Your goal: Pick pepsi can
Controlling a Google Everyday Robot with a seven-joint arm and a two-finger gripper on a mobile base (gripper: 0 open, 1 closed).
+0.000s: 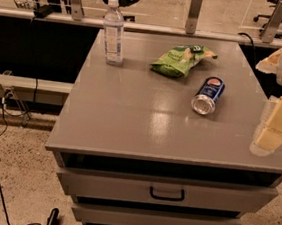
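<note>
Pepsi can (207, 95) and the gripper (270, 135) at the approach stage of the pick. The gripper hangs at the right edge of the camera view, over the right front part of the grey cabinet top (130, 118), holding nothing; it is spread fully open. The can is well apart from it, to its left and further back, lying on its side on the right middle of the top with its silver end turned toward the front edge. Just behind and left of the can, not touching it, lies a green snack bag (181, 60); an upright water bottle (114, 31) stands at the back left, well clear. Likely hazards: a can on its side is free to roll, so a sideways brush from the incoming gripper could send it left across the top or against the bag. A grasp closed along the length, on the rims, would probably slip, so a grasp across the round body looks safer. Reaching too far back risks snagging the bag as well.
</note>
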